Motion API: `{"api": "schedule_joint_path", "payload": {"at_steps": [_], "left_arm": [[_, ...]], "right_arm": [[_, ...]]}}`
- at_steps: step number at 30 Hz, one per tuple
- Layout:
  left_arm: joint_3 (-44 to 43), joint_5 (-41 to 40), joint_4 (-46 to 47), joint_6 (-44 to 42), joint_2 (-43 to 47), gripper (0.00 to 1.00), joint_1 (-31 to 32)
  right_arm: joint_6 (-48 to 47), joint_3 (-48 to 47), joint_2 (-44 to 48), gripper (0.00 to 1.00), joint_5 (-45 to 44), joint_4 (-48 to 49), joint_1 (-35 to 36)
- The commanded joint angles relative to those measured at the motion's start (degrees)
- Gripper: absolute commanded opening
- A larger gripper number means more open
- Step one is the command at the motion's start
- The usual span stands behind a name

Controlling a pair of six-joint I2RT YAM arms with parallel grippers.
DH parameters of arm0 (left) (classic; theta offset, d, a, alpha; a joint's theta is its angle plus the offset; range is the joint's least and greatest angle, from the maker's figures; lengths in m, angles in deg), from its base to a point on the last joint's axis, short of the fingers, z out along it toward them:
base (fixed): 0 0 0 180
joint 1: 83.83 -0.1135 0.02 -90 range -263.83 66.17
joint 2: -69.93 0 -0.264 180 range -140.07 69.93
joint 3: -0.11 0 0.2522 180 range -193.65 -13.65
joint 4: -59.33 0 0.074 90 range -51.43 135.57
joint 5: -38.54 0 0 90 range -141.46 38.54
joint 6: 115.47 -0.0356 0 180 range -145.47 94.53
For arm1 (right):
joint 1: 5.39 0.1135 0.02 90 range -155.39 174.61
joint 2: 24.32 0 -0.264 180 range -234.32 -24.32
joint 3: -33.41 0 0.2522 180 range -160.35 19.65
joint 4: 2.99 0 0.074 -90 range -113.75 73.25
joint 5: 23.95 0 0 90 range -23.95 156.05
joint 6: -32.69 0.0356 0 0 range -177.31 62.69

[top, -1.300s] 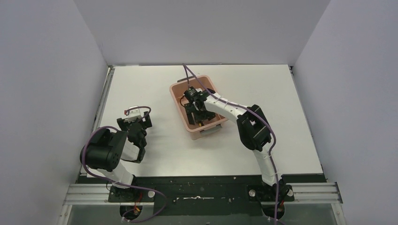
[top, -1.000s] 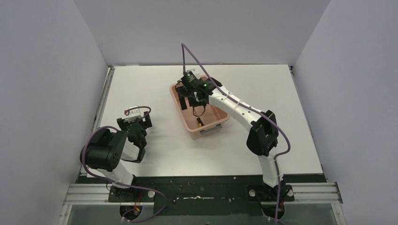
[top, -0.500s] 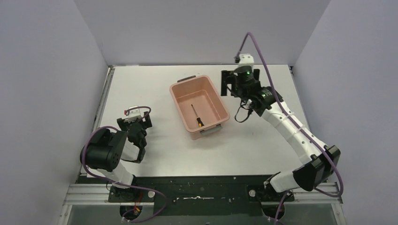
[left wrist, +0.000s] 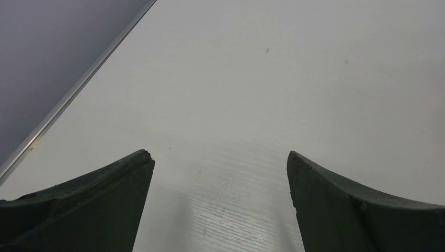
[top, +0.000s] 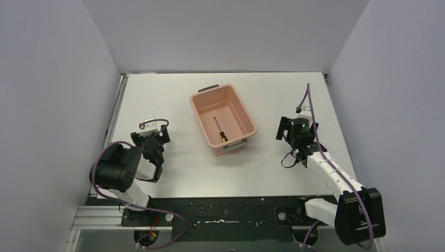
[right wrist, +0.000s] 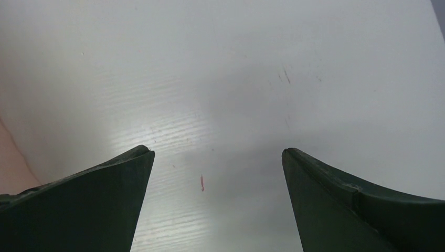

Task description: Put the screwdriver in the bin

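The small screwdriver, thin dark shaft and black-and-yellow handle, lies on the floor of the salmon-pink bin at the table's middle. My right gripper is open and empty, to the right of the bin and apart from it; in the right wrist view its gripper frames bare table, with a sliver of the bin at the left edge. My left gripper is open and empty over the table at the left; in the left wrist view its gripper frames bare white table.
The white table is enclosed by grey walls on three sides. A metal rail runs along the left table edge. A small red mark is on the table between the right fingers.
My right arm left the bin, where the screwdriver stays, swung out to the far right and then drew back toward the near right side. The left arm has not moved.
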Motion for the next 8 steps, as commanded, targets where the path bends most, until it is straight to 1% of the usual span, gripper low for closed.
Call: {"api": "schedule_joint_path", "payload": {"at_steps": [1,4,8], "left_arm": [[-0.2,0.2,2.2,-0.4,0.9,0.97,-0.1],[-0.2,0.2,2.2,-0.4,0.9,0.97,-0.1],[-0.1,0.0,2.3,-0.4,0.9,0.97,-0.1]], "right_arm": [[2.0,5.1,2.1,1.00,1.8,11.8,-0.5],[2.3,7.0,2.0,1.00,1.8,13.2,-0.6],[2.5,7.3,1.6,1.00,1.7,13.2,-0.8]]}}
